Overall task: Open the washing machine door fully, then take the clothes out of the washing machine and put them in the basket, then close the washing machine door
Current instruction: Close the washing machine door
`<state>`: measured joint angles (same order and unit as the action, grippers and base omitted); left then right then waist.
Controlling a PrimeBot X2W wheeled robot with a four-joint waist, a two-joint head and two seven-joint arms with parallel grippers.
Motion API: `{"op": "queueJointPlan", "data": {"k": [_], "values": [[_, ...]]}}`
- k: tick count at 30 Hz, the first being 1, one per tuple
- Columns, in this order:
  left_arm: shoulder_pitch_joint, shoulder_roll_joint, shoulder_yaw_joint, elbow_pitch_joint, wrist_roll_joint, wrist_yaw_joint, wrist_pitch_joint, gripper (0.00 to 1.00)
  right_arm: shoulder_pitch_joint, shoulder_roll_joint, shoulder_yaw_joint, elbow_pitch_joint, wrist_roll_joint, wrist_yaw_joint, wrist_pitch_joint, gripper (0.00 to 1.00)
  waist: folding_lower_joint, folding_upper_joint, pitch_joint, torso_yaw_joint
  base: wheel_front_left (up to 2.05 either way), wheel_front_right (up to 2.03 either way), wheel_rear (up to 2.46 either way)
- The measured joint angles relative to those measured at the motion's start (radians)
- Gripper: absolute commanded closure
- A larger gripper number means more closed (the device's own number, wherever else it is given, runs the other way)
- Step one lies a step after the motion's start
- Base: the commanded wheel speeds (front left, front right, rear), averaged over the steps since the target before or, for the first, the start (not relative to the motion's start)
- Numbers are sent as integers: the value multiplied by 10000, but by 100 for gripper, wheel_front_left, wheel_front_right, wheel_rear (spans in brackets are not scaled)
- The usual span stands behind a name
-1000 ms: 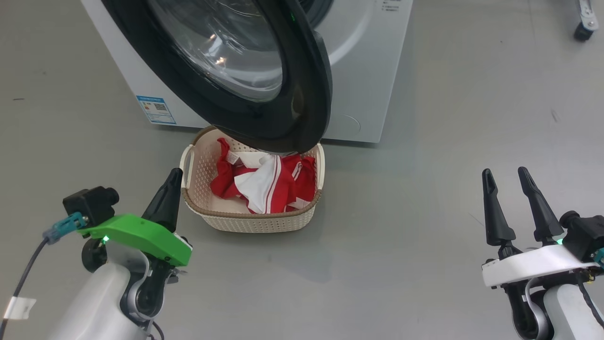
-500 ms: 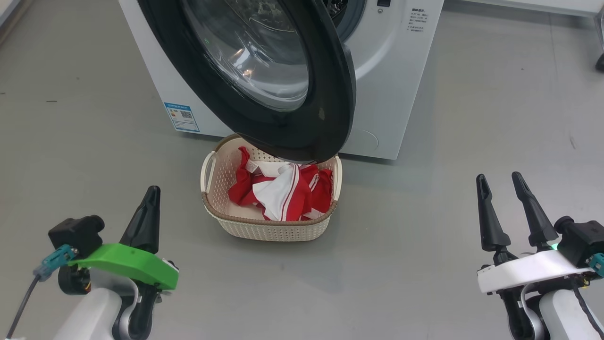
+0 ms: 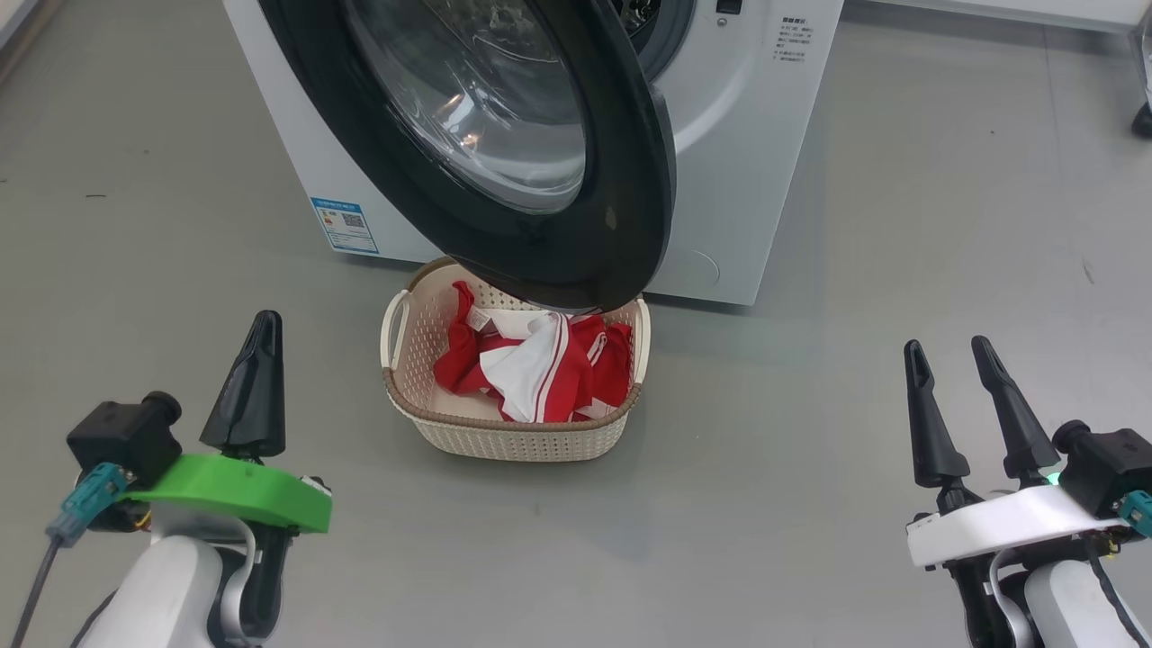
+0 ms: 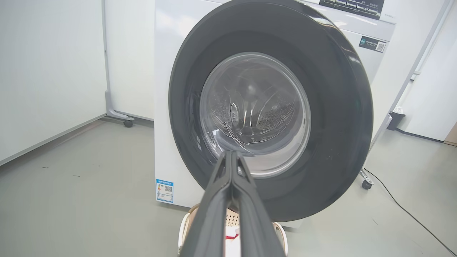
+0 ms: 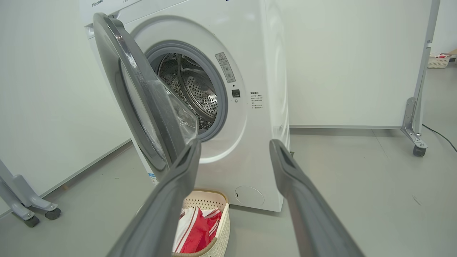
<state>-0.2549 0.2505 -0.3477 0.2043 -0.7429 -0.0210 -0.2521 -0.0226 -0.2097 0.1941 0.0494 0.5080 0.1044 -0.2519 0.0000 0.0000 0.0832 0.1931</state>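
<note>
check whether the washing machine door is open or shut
Open: the washing machine door stands swung out from the washing machine, and the steel drum shows uncovered behind it.

I saw the black-rimmed washing machine door (image 3: 486, 117) standing open above the cream basket (image 3: 513, 441), which held the red-and-white clothes (image 3: 540, 364) on the floor just before the white washing machine (image 3: 747, 180).
</note>
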Motion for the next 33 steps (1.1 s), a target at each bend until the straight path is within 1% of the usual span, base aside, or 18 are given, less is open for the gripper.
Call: {"op": "queueJointPlan", "data": {"k": [2, 3, 4, 5, 15, 27, 33], "values": [[95, -128, 132, -207, 290, 33, 0, 100, 78, 8, 2, -2, 0, 0, 0, 0, 0, 0, -4, -4, 0, 0, 0], [163, -192, 222, -268, 372, 73, 0, 77, 115, 13, 2, 0, 0, 0, 0, 0, 0, 0, -6, -6, 0, 0, 0], [238, -238, 311, -326, 441, 86, 0, 18, 121, 21, 2, -2, 0, 0, 0, 0, 0, 0, -9, -7, 0, 0, 0], [316, -251, 374, -393, 554, 144, 0, 0, 121, 25, 2, -6, 0, 0, 0, 0, 0, 0, -11, -8, 0, 0, 0], [857, -368, 552, -819, 1705, 169, 0, 0, 121, 38, 44, -8, 0, 0, 0, 0, 0, 0, -52, -17, 0, 0, 0], [1251, -748, 769, -1087, 2197, 165, 0, 0, 121, 42, 65, -52, -2, 0, 0, 0, 0, 0, 23, -34, 0, 0, 0], [1337, -836, 899, -1162, 2326, 142, 0, 0, 121, 42, 65, -59, -2, 0, 0, 0, 0, 0, 63, -47, 0, 0, 0]]}}
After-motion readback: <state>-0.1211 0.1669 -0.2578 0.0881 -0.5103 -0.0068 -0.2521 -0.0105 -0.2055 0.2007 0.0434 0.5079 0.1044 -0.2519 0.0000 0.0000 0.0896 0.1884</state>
